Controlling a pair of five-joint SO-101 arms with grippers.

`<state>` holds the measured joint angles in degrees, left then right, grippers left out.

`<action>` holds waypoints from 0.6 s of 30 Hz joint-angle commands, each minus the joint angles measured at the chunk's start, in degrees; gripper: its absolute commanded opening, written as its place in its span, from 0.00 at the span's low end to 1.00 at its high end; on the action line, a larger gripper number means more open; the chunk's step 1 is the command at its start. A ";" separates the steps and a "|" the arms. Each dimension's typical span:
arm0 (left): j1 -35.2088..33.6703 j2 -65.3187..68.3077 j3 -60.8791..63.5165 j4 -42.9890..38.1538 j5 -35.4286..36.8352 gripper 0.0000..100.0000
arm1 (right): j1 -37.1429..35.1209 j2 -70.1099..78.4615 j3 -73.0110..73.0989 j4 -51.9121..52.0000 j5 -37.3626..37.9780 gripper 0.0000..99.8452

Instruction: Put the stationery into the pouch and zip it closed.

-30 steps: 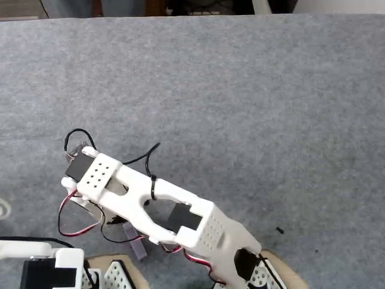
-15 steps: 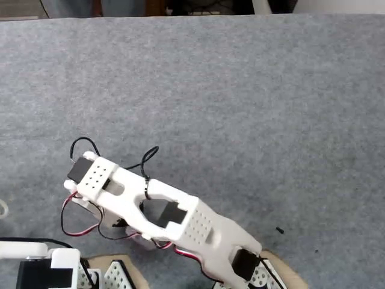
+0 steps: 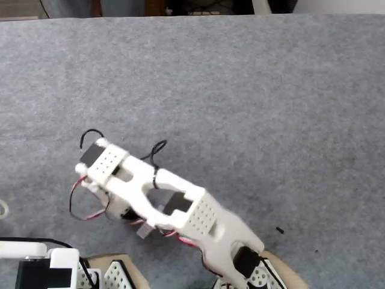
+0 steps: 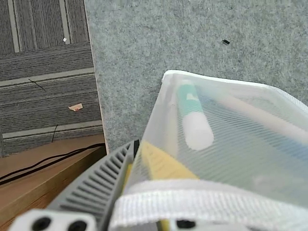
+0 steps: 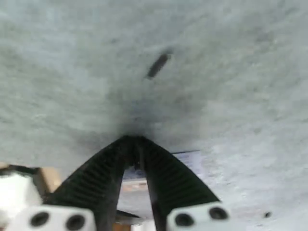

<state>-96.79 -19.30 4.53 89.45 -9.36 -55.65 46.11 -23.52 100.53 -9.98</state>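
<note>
A translucent pouch (image 4: 231,139) fills the left wrist view close up, with its white zipper band (image 4: 202,202) nearest the camera. Inside it I see a teal and white marker (image 4: 192,120) and a yellow item (image 4: 159,166). My left gripper (image 4: 138,150) is shut on the pouch's end, its grey ribbed finger (image 4: 96,187) pressed against the pouch's side. My right gripper (image 5: 133,140) is shut, its dark fingertips meeting just over the grey felt with nothing visible between them. In the high view the right arm (image 3: 150,192) stretches from the near right toward the middle left.
Grey felt (image 3: 240,90) covers the table. A small black speck (image 3: 280,230) lies near the right arm's base. The left arm's white base (image 3: 42,265) sits at the near left corner. Beside the pouch runs the table's edge (image 4: 94,96), with carpet below.
The right arm's wrist has swung slightly right and farther from the near edge over the last second. The purple-grey piece seen under it earlier is now mostly hidden.
</note>
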 commanded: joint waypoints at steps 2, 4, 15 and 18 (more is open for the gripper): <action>-0.40 1.76 -1.01 -1.41 -0.26 0.03 | 5.01 -11.03 2.59 0.70 7.21 0.01; -0.22 1.76 -1.01 -1.41 -0.26 0.03 | 5.10 -16.84 4.62 0.70 9.23 0.02; 12.26 1.85 -1.01 -0.97 -0.44 0.03 | 3.34 -41.89 31.69 0.70 31.30 0.06; 16.57 2.20 -0.84 -0.88 -0.44 0.03 | 2.11 -44.79 36.35 -0.18 37.80 0.09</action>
<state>-85.80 -18.77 3.91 89.10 -9.54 -52.04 5.85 9.89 100.53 21.32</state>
